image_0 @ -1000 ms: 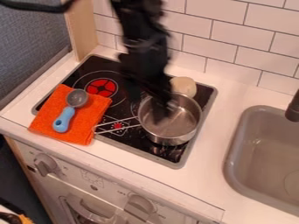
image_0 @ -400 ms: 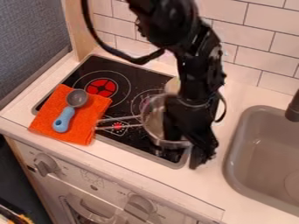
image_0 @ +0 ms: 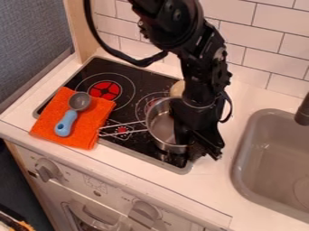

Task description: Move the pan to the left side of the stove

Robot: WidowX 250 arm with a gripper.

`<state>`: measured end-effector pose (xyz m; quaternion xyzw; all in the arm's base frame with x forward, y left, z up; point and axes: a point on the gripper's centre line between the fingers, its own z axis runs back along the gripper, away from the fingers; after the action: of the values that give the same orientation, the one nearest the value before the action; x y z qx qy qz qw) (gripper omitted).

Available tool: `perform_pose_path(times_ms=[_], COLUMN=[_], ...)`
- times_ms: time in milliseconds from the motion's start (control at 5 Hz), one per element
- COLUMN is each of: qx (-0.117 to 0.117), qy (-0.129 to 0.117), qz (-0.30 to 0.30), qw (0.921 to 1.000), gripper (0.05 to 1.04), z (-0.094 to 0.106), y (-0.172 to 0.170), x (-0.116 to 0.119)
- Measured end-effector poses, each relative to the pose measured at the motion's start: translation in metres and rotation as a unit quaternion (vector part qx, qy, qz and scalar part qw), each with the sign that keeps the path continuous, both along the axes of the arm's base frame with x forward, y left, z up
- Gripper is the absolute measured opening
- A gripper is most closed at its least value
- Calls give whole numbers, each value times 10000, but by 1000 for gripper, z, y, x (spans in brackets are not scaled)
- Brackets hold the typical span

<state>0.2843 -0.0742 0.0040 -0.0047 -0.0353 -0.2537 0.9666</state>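
Since the earlier frames, your arm (image_0: 202, 58) has swung rightward from above the pan, and its gripper (image_0: 198, 148) is now down at the pan's right side. Between the last two views its lowest part has shifted slightly up the frame. The pan (image_0: 161, 128) sits on the right half of the stove (image_0: 142, 80), near the middle of the frame, its wire handle (image_0: 129, 123) pointing left towards the orange cloth (image_0: 91, 126).

You are probably working at the right wall because it is the side away from the handle and the cloth, and a hold or push there would suit a leftward move. Whether the jaws are spread or pinching the rim, you cannot tell from this angle. Make sure of that before you drag. The handle leads the way left, so it could snag the cloth or nudge the blue-handled spoon (image_0: 73, 113) lying on it; a path towards the red-centred burner (image_0: 105, 90), upper left, looks safer.

What differs otherwise is little: the pan lies about where it did, cloth and spoon are unmoved, and your arm now partly covers the pale round object (image_0: 177, 89) behind the pan.
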Motion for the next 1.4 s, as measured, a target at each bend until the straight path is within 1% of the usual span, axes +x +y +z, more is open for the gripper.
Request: perform_pose_path(times_ms=[200,400,600,800,1000,1200,1400], qx=[-8,-40,-52,-86,-38,-182,-367], qy=[-79,-270,-753,-865,-818,-752,-607], qz=[-145,-203,-12,215,136,-25,-263], qw=[9999,9994,9972,9960,9966,9970,9971], gripper=[153,83,79,79,79,79,79], z=[5,21,64,91,92,72,49], y=[1,9,40,87,130,146,146], x=[-1,-3,-2,13,48,76,97])
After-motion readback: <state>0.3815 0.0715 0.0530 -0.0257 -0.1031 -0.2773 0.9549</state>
